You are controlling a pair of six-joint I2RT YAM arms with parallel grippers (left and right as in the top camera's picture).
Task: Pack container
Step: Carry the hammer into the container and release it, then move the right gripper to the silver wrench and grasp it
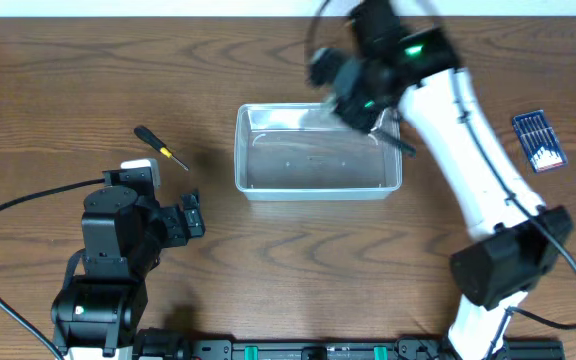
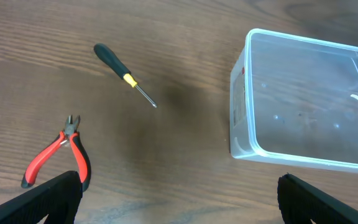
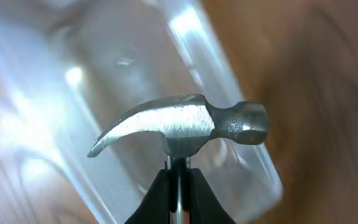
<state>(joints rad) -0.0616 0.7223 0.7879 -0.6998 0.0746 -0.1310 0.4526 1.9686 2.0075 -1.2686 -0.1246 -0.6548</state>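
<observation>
- Container (image 1: 318, 188) is sitting mid-table.
- Right gripper (image 3: 178, 180) is clamping a hammer (image 3: 185, 121) just below its head, hanging over the container's far right corner.
- Left gripper (image 1: 192, 215) is hovering left of the container, jaws spread wide.
- Screwdriver (image 1: 160, 147) and pliers (image 2: 61, 152) are lying to the container's left.
- Bit case (image 1: 540, 140) is lying far right.

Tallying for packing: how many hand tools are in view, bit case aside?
3. Screwdriver on the table left of the container; red-handled pliers beside it; hammer held by the right gripper over the container.
</observation>
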